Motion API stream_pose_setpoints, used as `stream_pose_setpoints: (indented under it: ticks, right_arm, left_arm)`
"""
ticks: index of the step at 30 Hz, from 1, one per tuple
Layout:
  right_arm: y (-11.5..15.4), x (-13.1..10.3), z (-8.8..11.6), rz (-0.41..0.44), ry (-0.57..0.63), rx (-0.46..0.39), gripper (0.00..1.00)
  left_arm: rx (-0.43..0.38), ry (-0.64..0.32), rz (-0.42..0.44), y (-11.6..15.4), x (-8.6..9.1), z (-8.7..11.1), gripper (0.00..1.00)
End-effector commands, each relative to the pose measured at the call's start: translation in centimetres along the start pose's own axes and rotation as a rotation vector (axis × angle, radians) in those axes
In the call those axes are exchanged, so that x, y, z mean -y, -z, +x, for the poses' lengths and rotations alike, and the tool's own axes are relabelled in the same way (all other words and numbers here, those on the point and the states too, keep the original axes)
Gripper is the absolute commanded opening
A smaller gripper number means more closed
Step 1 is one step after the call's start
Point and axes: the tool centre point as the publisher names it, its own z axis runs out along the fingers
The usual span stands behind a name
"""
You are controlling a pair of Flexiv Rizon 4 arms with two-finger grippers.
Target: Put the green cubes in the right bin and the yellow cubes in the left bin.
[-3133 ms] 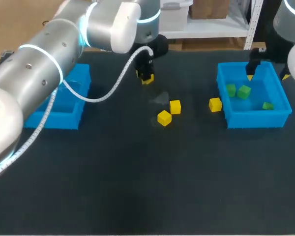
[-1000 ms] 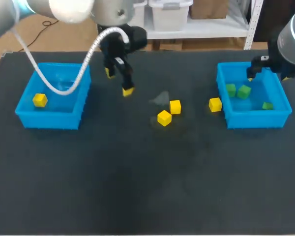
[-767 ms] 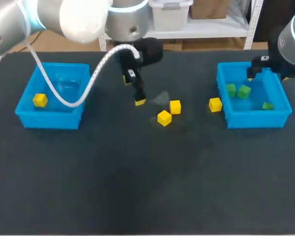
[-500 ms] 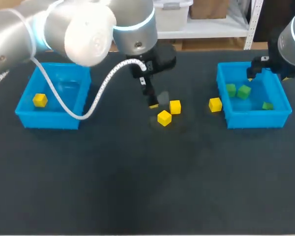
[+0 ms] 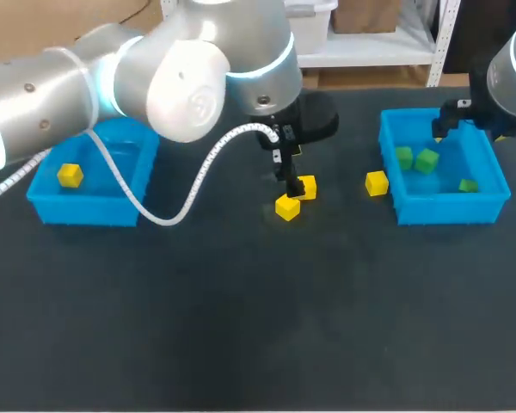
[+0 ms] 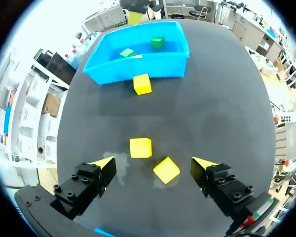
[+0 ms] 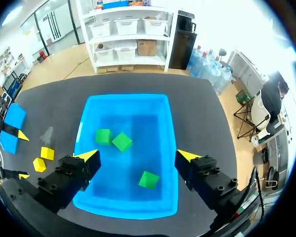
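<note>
— How many yellow cubes?
— Four: one in the left bin, three on the table. Two sit under the left gripper, spread wide and empty, and one at their three o'clock.
— Green cubes?
— Three, in the right bin, beneath the right gripper, also spread and empty.

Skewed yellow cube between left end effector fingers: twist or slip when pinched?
Likely rigid: the yellow cube has crisp edges. It sits skewed to the open left end effector, so the pinch may hit corners and twist it. Flat faces: unlikely to roll.
</note>
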Motion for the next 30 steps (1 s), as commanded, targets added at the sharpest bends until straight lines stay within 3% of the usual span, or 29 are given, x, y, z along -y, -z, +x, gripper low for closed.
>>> stream_pose_setpoints:
  ticks: [1,15,30]
  right_arm:
    - [0.0,0.0,0.3,0.003,-0.002,0.012,1.0]
    - [0.0,0.0,0.3,0.003,-0.002,0.012,1.0]
    - [0.0,0.0,0.3,0.003,-0.002,0.012,1.0]
  left_arm:
    - [-0.049,-0.004,0.04,-2.5,-1.7,-1.1,1.0]
    - [-0.087,-0.004,0.034,-4.8,-4.1,-2.2,1.0]
    - [-0.147,-0.007,0.064,-5.3,-3.5,0.4,1.0]
